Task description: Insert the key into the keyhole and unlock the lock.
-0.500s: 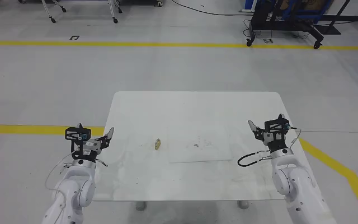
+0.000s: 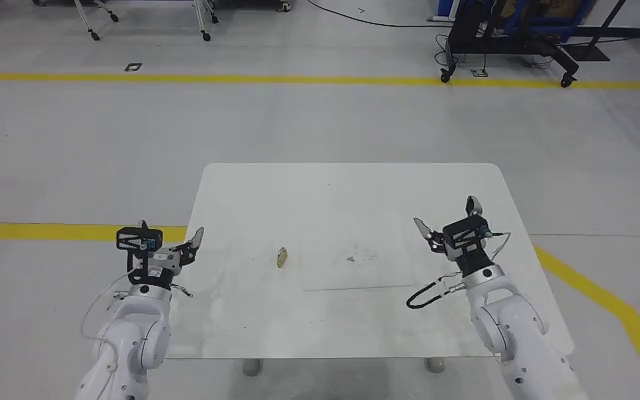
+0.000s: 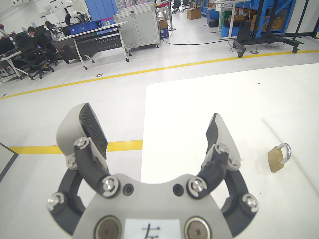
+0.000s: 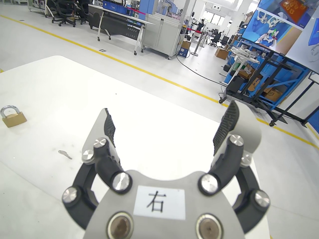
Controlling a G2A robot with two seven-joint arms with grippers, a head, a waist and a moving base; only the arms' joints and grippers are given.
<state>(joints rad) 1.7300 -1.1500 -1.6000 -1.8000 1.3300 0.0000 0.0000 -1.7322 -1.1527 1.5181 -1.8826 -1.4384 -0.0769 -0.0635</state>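
Squarish brass lock [image 2: 282, 257] with a curved steel shackle [image 3: 286, 150], flat on the smooth white table [image 2: 350, 190], just toward 8 o'clock of its middle. Small flat metal key [image 2: 351, 259] at 3 o'clock of it, apart. Farther at 3 o'clock, right gripper [image 2: 446, 213] — ribbed black pads [image 4: 224, 125] spread wide, holding nothing. At 9 o'clock of the lock, at the table's edge, left gripper [image 2: 170, 230] — likewise spread wide, empty.

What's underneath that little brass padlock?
Only the white table shows around the padlock, which lies on it. The spot it covers is hidden. The key lies apart, uncovered.
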